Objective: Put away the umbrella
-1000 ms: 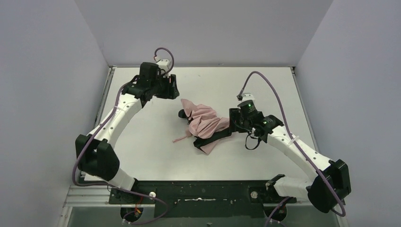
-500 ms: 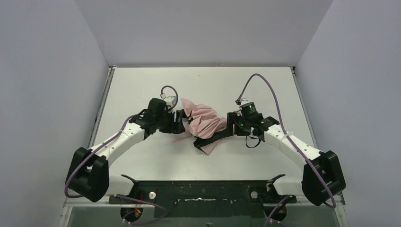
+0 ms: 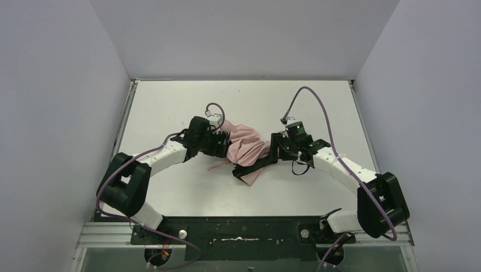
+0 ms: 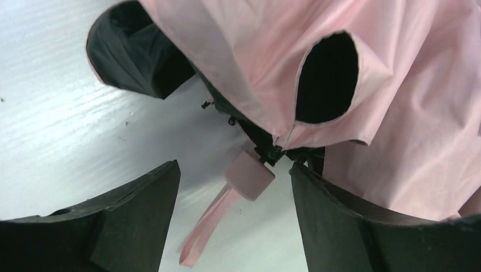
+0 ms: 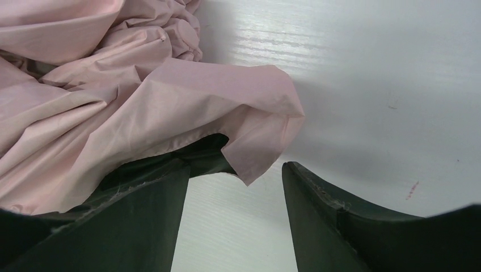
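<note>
Umbrella [image 3: 247, 148]: lies collapsed and crumpled at about the middle of the table [image 3: 170, 105], well clear of all four edges. The pink cloth is bunched in loose folds, not wrapped. Its black lining [image 4: 136, 51] shows where the cloth curls over on the side towards the left edge.

Handle [image 4: 249, 175]: a short pink stub, seen from the left wrist camera, pointing out from under the cloth. The strap [image 4: 204, 226] trails from it flat on the table, towards the left edge.

Left tool [image 3: 222, 146]: low over the table, against the umbrella's left side. Its jaws stand apart. The handle sits in the gap between them, touching neither finger. Nothing is gripped.

Right tool [image 3: 272, 153]: low, at the umbrella's right side. Its jaws stand apart, with bare table visible between them. A loose corner of pink cloth hangs into the gap. Cloth and dark lining lie behind one finger [image 5: 142, 198]; it appears to rest there rather than be pinched, though the wrist view is too close to be certain. The other finger [image 5: 340, 221] is clear of the cloth.

Both arms bend inward from the near edge, facing each other across the umbrella.
</note>
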